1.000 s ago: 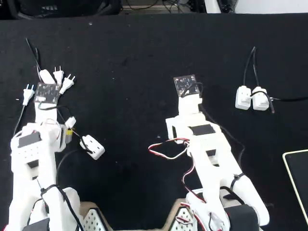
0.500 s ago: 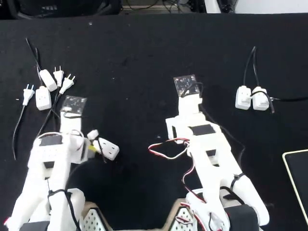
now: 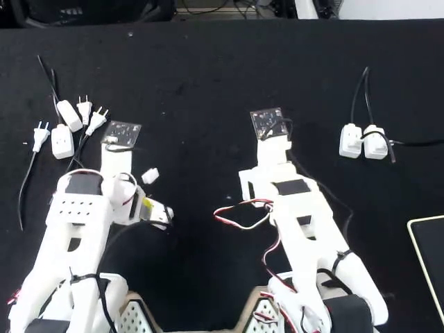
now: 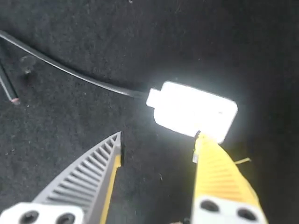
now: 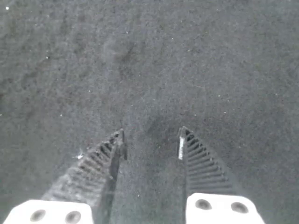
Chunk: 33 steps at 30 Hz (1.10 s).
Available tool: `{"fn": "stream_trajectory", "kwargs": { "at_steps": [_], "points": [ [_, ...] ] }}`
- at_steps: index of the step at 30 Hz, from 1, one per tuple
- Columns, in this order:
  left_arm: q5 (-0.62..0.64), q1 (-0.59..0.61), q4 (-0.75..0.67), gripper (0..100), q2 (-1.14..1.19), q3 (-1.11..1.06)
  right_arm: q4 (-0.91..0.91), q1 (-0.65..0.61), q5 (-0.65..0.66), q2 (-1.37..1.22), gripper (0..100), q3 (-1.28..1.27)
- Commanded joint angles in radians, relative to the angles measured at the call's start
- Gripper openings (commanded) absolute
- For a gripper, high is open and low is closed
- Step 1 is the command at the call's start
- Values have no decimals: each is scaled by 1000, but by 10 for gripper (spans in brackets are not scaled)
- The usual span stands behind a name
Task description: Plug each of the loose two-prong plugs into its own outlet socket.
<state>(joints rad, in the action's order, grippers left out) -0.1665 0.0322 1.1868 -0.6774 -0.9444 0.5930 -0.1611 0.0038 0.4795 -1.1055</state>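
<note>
Hovering part-open and empty, my left gripper [image 4: 158, 136] has the white outlet socket [image 4: 191, 112] at its yellow fingertip [image 4: 208, 156]. My right gripper [image 5: 152, 135], part-open, holds nothing above the table [image 5: 140, 56].

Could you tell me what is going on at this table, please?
The left end effector is open over a white socket on the black table, its yellow fingertip at the socket's edge, gripping nothing. Three loose plugs lie at the far left beside two more sockets. The right end effector is open above bare table. At the right, a plug-and-socket pair seems already joined.
</note>
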Motion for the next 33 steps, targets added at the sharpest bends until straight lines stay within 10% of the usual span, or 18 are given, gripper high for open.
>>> {"fn": "stream_trajectory", "kwargs": {
  "at_steps": [1,10,24,33],
  "points": [
    [-101,-35,77,253,-6,62,-18,17,-6,39,172,61],
    [-114,-91,-86,249,-6,-93,-18,17,-5,39,172,61],
    [265,-91,-356,252,-6,-160,-18,15,-6,39,172,61],
    [126,-39,-132,254,-8,35,-18,15,-6,39,172,61]
  ]
}}
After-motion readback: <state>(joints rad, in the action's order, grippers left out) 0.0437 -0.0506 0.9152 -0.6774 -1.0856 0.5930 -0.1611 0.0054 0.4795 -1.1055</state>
